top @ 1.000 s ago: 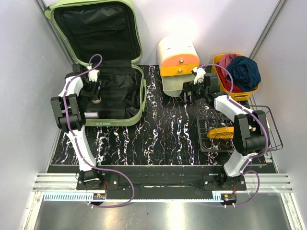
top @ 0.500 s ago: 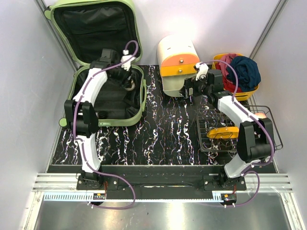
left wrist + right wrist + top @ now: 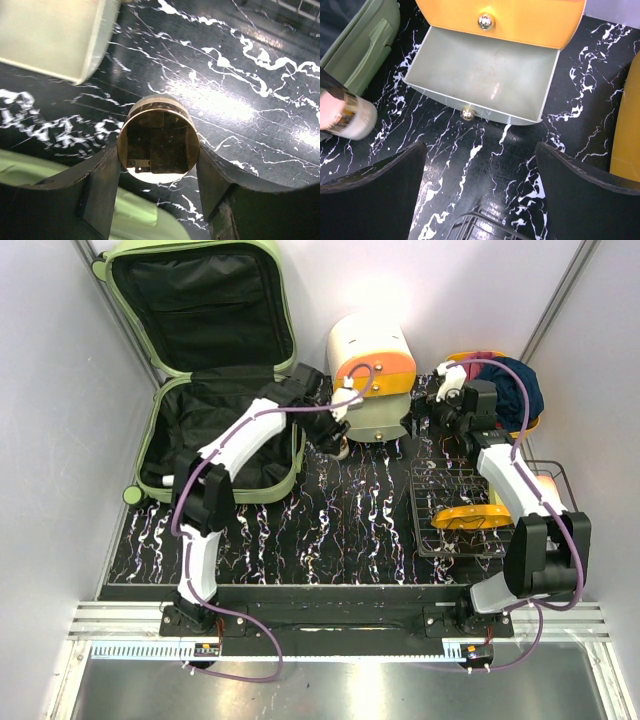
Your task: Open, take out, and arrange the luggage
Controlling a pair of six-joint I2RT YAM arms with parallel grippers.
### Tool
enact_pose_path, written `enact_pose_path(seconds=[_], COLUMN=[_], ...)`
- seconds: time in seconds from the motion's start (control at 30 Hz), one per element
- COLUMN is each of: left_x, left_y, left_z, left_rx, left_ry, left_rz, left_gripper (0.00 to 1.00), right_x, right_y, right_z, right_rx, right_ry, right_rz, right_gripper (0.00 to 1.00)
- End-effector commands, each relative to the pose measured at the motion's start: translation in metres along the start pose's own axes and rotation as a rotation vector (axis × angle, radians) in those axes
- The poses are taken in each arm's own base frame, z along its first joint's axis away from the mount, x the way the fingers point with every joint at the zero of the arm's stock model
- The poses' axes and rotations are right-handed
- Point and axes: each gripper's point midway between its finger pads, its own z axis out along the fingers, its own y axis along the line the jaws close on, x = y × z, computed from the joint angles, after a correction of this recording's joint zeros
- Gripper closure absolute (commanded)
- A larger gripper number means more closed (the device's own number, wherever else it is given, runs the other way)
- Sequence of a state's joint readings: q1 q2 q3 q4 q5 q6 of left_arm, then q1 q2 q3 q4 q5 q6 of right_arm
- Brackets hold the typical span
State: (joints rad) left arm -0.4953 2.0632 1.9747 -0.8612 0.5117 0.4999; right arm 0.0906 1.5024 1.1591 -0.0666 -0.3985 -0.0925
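Note:
The luggage (image 3: 290,455) is a pale green suitcase lying open at the back left, its lid (image 3: 200,300) propped against the wall, black lining showing. My left gripper (image 3: 337,437) reaches past its right edge, over the table in front of the drawer box, shut on a round gold-rimmed bottle (image 3: 158,137). The right wrist view shows this bottle (image 3: 351,118) as cream with a gold band. The suitcase's green edge (image 3: 145,220) lies below the left fingers. My right gripper (image 3: 480,150) stands wide open over bare table, facing the pulled-out lower drawer (image 3: 480,82), nothing between its fingers.
The cream-and-orange drawer box (image 3: 372,370) stands at back centre, its lower drawer open and empty. An orange bin (image 3: 452,368) of clothes sits at back right. A wire basket (image 3: 440,505) with a yellow-orange item is at the right, near the right arm.
My left arm has swung right, out of the suitcase, carrying the bottle to the table beside the drawer box. The right gripper has drawn back to the right, still open.

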Motion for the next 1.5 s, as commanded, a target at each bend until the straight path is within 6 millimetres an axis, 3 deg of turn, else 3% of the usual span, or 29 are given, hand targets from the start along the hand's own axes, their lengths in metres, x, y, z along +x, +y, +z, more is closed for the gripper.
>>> enact_pose_path(seconds=[0.0, 0.2, 0.3, 0.33, 0.47, 0.57, 0.7, 0.77, 0.87, 0.9, 0.93, 1.0, 1.07, 1.17, 1.23, 1.27, 1.33, 1.47], left_x=[0.003, 0.019, 0.028, 0.029, 0.027, 0.014, -0.008, -0.024, -0.040, -0.037, -0.045, -0.038, -0.038, -0.020, -0.015, -0.008, -0.004, -0.004], left_y=[-0.005, -0.004, 0.001, 0.003, 0.004, -0.002, -0.011, -0.014, -0.010, 0.004, 0.003, 0.023, 0.030, 0.057, 0.064, 0.073, 0.074, 0.067], left_z=[0.038, 0.076, 0.086, 0.087, 0.085, 0.074, 0.050, 0.028, -0.017, -0.034, -0.055, -0.082, -0.110, -0.149, -0.165, -0.174, -0.179, -0.182], left_rx=[-0.012, -0.059, -0.087, -0.106, -0.111, -0.084, -0.068, -0.075, -0.078, -0.099, -0.096, -0.141, -0.185, -0.286, -0.323, -0.346, -0.345, -0.323], left_ry=[-0.007, 0.029, 0.050, 0.059, 0.069, 0.049, 0.012, -0.025, -0.096, -0.117, -0.160, -0.186, -0.211, -0.224, -0.235, -0.239, -0.241, -0.256], left_rz=[0.054, 0.045, 0.029, 0.027, 0.016, 0.019, 0.030, 0.035, -0.020, -0.056, -0.058, -0.106, -0.106, -0.144, -0.164, -0.201, -0.228, -0.249], left_gripper=[0.87, 0.85, 0.79, 0.75, 0.35, 0.23, 0.06, 0.05, 0.04, 0.04, 0.03, 0.02, 0.01, 0.01, 0.01, 0.01, 0.01, 0.01], right_x=[-0.009, 0.010, 0.017, 0.021, 0.027, 0.030, 0.034, 0.032, 0.036, 0.042, 0.044, 0.048, 0.049, 0.066, 0.072, 0.084, 0.086, 0.111], right_y=[0.001, 0.011, 0.017, 0.020, 0.023, 0.022, 0.026, 0.034, 0.053, 0.067, 0.073, 0.084, 0.103, 0.123, 0.134, 0.136, 0.137, 0.150], right_z=[-0.022, -0.030, -0.031, -0.032, -0.030, -0.026, -0.014, -0.010, 0.003, 0.010, 0.015, 0.025, 0.034, 0.054, 0.066, 0.075, 0.085, 0.103], right_rx=[0.021, -0.030, -0.067, -0.088, -0.118, -0.129, -0.171, -0.214, -0.260, -0.296, -0.308, -0.338, -0.377, -0.405, -0.392, -0.388, -0.368, -0.374], right_ry=[-0.006, 0.055, 0.086, 0.102, 0.124, 0.136, 0.155, 0.146, 0.154, 0.168, 0.170, 0.184, 0.196, 0.247, 0.267, 0.299, 0.307, 0.365], right_rz=[-0.056, -0.055, -0.066, -0.064, -0.081, -0.080, -0.035, -0.031, -0.077, -0.097, -0.112, -0.126, -0.139, -0.153, -0.195, -0.201, -0.230, -0.293], right_gripper=[0.00, 0.00, 0.00, 0.00, 0.00, 0.00, 0.00, 0.00, 0.00, 0.00, 0.00, 0.00, 0.00, 0.00, 0.00, 0.00, 0.00, 0.00])
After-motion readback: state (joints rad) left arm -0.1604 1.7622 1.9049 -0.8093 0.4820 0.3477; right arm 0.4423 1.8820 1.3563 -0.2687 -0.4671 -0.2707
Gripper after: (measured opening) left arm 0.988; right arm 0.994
